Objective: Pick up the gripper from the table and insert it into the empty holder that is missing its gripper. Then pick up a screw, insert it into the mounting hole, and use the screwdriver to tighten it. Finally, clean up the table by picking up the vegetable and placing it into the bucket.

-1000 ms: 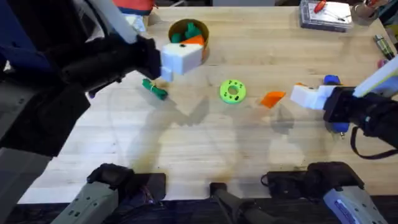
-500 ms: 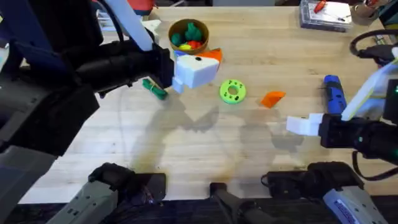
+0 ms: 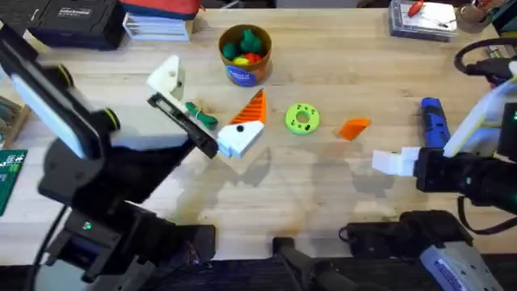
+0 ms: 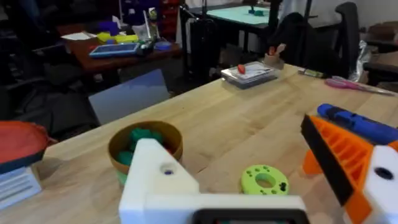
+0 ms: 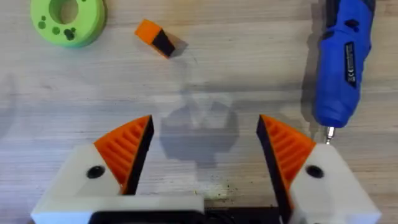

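My left gripper (image 3: 212, 85) stands wide open above the table. One finger is the bare white holder (image 3: 166, 77) (image 4: 163, 179) with a small dark hole; the other carries an orange ribbed pad (image 3: 254, 109) (image 4: 339, 155). The dark green vegetable (image 3: 200, 115) lies on the wood between those fingers. The loose orange gripper (image 3: 353, 128) (image 5: 155, 36) lies right of a lime-green disc (image 3: 303, 119). The blue screwdriver (image 3: 434, 121) (image 5: 345, 62) lies at the right. My right gripper (image 3: 394, 162) (image 5: 205, 124) is open and holds nothing, hovering in front of the orange wedge. The bucket (image 3: 245, 52) (image 4: 144, 140) holds toy vegetables.
A black box (image 3: 73, 20) and a red pouch on a white rack sit at the back left. A clear case (image 3: 422, 18) is at the back right, and cables (image 3: 485, 56) lie at the right edge. A green circuit board (image 3: 10, 178) lies at the left edge.
The left arm has drawn back from the bucket, and its gripper now spans the vegetable. The right gripper pulled back from the orange wedge toward the front edge, then held still.
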`<action>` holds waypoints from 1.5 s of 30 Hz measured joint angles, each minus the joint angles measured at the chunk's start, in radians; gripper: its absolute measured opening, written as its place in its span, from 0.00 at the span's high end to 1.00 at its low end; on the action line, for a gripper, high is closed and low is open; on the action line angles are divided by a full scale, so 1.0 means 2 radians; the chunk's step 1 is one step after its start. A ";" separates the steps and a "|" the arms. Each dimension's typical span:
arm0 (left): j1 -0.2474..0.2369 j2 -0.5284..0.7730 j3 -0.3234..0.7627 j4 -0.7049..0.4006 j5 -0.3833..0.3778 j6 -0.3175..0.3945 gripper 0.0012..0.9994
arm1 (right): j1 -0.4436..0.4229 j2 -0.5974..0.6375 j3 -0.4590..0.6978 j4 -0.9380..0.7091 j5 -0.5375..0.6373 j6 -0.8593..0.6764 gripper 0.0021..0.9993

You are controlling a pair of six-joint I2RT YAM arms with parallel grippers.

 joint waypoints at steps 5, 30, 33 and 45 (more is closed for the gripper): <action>0.003 -0.054 -0.061 0.013 -0.022 -0.008 0.01 | 0.000 0.000 0.000 0.000 0.000 0.000 0.01; 0.073 -0.190 -0.103 -0.147 0.058 -0.024 0.01 | 0.000 0.000 0.000 0.000 0.000 0.000 0.01; 0.073 -0.190 -0.103 -0.147 0.091 -0.020 0.01 | 0.000 0.000 0.000 0.000 0.000 0.000 0.01; 0.073 -0.190 -0.101 -0.162 0.259 -0.018 0.01 | 0.000 0.000 0.000 0.000 0.000 0.000 0.01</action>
